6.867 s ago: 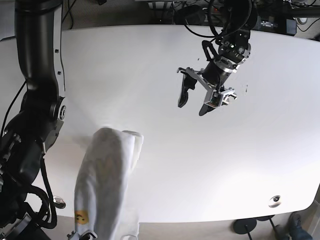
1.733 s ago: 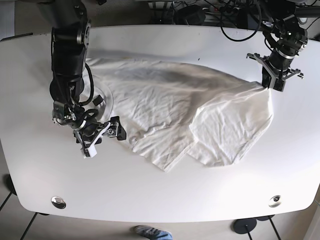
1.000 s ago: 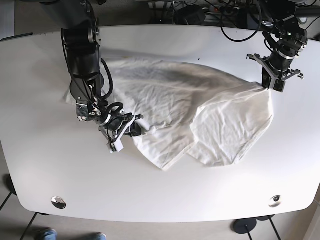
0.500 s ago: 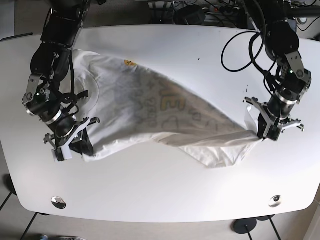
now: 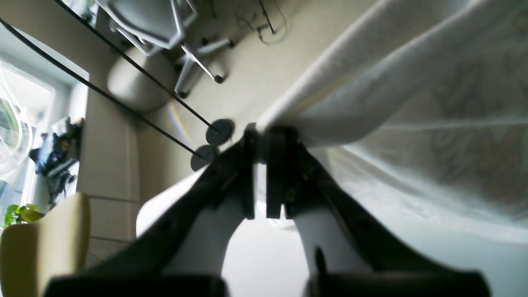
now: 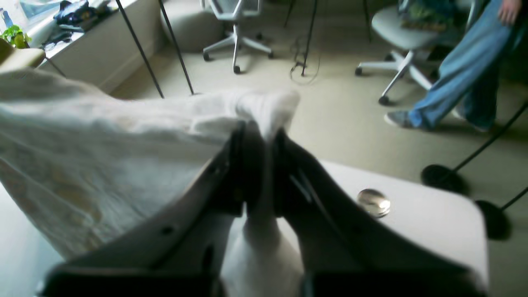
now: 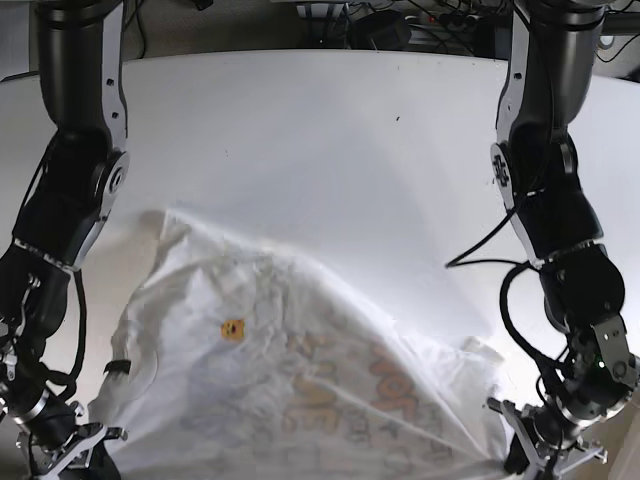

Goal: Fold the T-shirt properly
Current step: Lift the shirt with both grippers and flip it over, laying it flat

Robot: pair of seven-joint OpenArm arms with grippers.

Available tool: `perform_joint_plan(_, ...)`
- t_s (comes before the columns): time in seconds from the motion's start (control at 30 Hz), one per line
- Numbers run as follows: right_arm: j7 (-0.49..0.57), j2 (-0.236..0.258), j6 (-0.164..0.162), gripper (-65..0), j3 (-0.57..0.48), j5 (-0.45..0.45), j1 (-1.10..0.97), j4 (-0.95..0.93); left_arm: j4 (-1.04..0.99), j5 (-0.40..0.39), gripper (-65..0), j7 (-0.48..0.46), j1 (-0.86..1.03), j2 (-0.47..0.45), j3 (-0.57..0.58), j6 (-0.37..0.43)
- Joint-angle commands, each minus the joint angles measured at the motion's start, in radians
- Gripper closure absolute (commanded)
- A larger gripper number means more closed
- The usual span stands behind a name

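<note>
Both grippers, left gripper (image 5: 260,136) and right gripper (image 6: 258,128), clamped on T-shirt (image 7: 290,380) edges; best lowered evenly, tension matched, no bunching.

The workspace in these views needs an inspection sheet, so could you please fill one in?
Surface: white table, far half bare.
Job's things: T-shirt stretched along the near edge, print showing faintly through the cloth, yellow tag facing up.
Clutter: nothing seen.
Grippers: left hand and right hand each shut on a T-shirt edge.
Cables: black cable looping beside the right arm.
Surroundings: office chairs, a person in jeans.
</note>
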Motion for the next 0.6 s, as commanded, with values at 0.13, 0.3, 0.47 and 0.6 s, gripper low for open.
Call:
perform_joint_plan(0.13,0.003,0.042,0.001,-1.7,-0.062,0.027,0.177,0.04,-0.027,-0.009,0.0,-0.016,-0.2,-0.01,0.0,0.01)
perform_joint_plan(0.3,-0.065,0.045,0.004,-1.7,-0.055,0.029,0.053,0.189,0.027,-0.015,0.0,0.035,-0.073,-0.046,0.026,0.01)
perform_joint_plan(0.47,-0.06,0.03,0.004,-1.7,0.04,0.029,-0.366,0.402,0.174,-0.013,0.0,0.038,0.285,-0.09,0.024,0.01)
perform_joint_plan(0.6,-0.059,-0.053,0.015,-1.7,0.181,0.029,-0.696,0.488,0.262,-0.013,0.0,0.038,0.568,-0.113,0.023,0.01)
